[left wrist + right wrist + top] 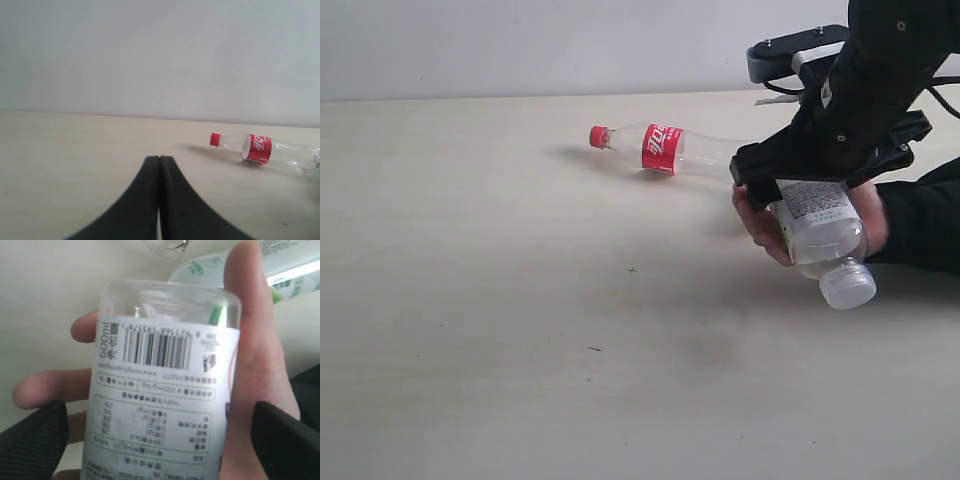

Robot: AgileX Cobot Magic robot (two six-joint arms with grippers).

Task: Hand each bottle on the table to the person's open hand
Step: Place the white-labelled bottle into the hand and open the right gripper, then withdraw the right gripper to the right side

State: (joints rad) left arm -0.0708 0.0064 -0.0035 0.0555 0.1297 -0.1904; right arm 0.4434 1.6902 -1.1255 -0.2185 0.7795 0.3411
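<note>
I see the table [470,300] run back to a straight far edge against a pale wall. A wide stretch of bare tabletop lies across the left and front of the exterior view, so most of my room to move is there. Everything crowds the right side.

My right gripper [830,158] hangs over the person's hand [760,225], which comes in from the right edge in a dark sleeve [920,225]. The white-capped bottle [820,225] lies in that palm, fingers curled round it. In the right wrist view the claw's two dark fingers stand wide on either side of the bottle with skin showing between, so the claw is spread wide with nothing in its grasp. The bottle's long axis runs from under the claw towards the front of the table, its cap [847,285] pointing at the near edge and tipped slightly down.

The red-capped bottle [665,150] lies on its side on the table behind the hand. Its long axis runs left to right, cap to the left, base going out of sight behind the claw.

Past the hand, the right wrist view catches part of a green-and-white label [200,270].

My left gripper [159,162] has its fingers pressed together on nothing, well above bare table
</note>
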